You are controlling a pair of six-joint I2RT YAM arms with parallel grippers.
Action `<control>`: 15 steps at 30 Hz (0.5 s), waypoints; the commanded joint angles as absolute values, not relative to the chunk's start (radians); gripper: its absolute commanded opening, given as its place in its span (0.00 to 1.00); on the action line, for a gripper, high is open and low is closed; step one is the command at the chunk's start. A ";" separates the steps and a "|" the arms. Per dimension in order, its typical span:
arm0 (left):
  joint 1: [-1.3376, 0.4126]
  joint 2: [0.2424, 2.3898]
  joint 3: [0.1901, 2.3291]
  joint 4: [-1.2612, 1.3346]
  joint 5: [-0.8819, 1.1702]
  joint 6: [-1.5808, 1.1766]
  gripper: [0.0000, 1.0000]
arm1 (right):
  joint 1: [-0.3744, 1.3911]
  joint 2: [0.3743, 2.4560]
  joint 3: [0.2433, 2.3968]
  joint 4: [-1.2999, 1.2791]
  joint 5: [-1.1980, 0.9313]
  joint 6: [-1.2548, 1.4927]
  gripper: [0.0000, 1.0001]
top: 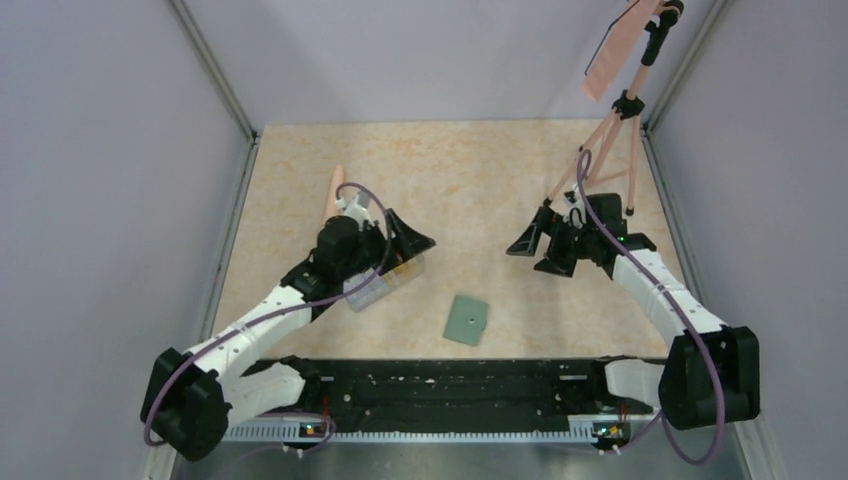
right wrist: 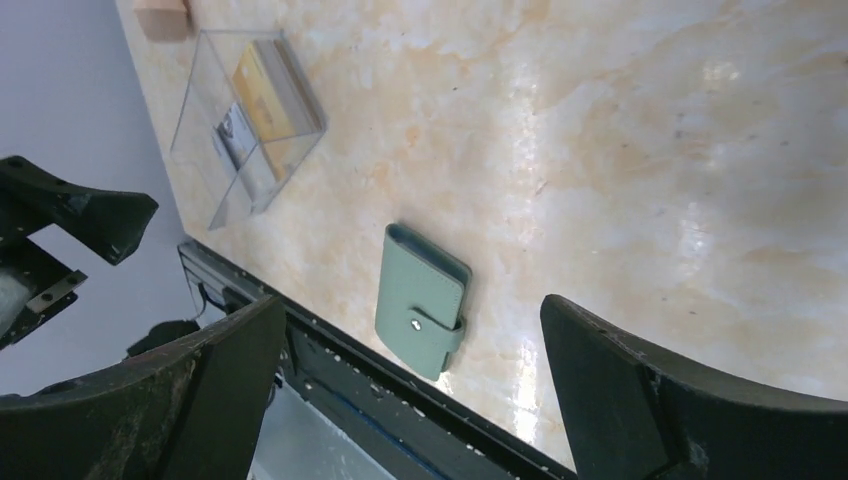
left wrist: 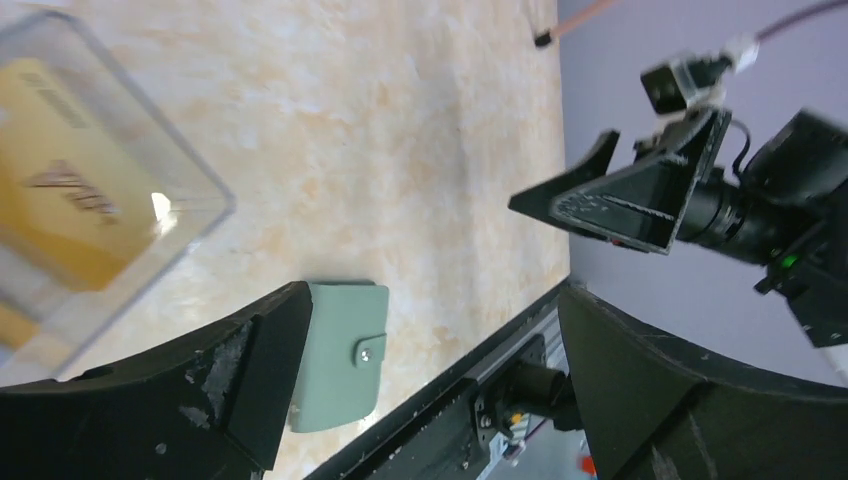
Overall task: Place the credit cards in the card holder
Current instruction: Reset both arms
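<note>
The card holder (top: 466, 320) is a muted-green wallet lying flat and snapped shut near the table's front edge, between the two arms. It also shows in both wrist views, the card holder (left wrist: 340, 355) partly behind a finger (left wrist: 230, 370) and the card holder (right wrist: 422, 300) whole. The credit cards lie inside a clear box (top: 385, 282): a yellow-orange card (left wrist: 60, 190) (right wrist: 265, 95) and a pale printed one (right wrist: 235, 135). My left gripper (top: 410, 240) (left wrist: 432, 300) hovers open above the box's far end, holding nothing. My right gripper (top: 535, 255) (right wrist: 412, 310) hangs open and holds nothing, off to the wallet's far right.
A black rail (top: 450, 385) runs along the near edge. A peach tripod (top: 610, 150) stands at the back right corner behind the right arm. A peach block (top: 336, 190) lies behind the left arm. Grey walls enclose the table on three sides.
</note>
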State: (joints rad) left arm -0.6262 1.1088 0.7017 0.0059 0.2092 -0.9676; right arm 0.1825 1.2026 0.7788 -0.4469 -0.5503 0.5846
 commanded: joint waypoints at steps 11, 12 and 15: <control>-0.169 0.860 0.649 -0.217 0.058 -0.698 0.99 | 0.075 1.167 0.885 -0.573 -0.153 0.425 0.99; -0.169 0.867 0.676 -0.245 0.019 -0.647 0.99 | 0.075 1.156 0.894 -0.580 -0.096 0.420 0.99; -0.169 0.883 0.697 -0.229 -0.135 -0.484 0.99 | 0.075 1.143 0.908 -0.585 0.074 0.402 0.99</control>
